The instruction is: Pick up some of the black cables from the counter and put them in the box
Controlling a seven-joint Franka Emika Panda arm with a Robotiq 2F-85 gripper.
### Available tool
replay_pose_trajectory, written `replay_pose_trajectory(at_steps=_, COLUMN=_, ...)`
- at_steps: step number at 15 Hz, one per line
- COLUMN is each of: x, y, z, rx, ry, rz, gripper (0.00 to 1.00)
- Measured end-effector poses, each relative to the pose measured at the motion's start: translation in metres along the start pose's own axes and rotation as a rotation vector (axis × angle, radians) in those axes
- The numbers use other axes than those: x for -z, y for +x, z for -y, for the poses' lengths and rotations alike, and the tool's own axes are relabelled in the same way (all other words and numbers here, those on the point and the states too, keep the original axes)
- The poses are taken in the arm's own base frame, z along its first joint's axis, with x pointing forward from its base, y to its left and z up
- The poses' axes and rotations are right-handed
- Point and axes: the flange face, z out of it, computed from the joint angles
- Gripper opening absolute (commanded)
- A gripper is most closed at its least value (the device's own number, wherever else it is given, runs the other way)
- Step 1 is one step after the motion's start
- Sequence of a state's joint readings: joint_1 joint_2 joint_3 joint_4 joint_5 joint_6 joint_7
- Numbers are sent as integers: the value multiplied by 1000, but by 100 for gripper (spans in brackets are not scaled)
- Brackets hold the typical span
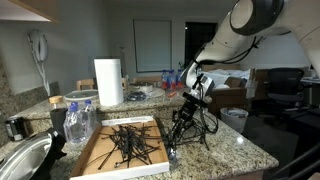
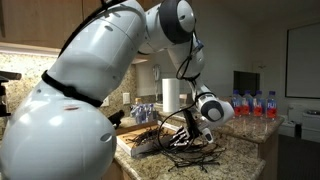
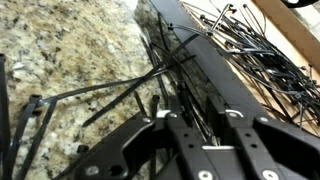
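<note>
**Black Cables in the Box and on the Counter**

A flat tan cardboard box [image 1: 150, 124] sits on the shiny, speckled stone surface [image 1: 230, 150]. Thin black cables [image 1: 128, 147] lie inside it like a pile of sticks. Just right of the box, the end effector [image 1: 190, 107] is opening, partway open, over more of them (a spiky bunch, lying on the stone).
</note>
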State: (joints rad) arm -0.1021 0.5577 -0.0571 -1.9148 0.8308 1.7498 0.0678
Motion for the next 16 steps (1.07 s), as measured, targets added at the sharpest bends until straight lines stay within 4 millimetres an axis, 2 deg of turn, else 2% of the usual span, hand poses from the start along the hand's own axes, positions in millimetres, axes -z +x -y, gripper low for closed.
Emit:
replay_pose_trajectory(at_steps=5, x=6, y=10, z=2, rx=3, ry=4, rz=0, gripper=96)
replay_pose_trajectory(at_steps=6, x=8, y=12, z=3, rx=5, ry=5, rz=1, gripper=99)
replay_pose_trajectory(at_steps=15, x=12, y=43, z=17, rx=32, ry=4, rz=19, gripper=100)
replay_pose_trajectory(at_steps=16, x=13, y=44, z=20, rx=36, ry=3, rz=23, gripper=92)
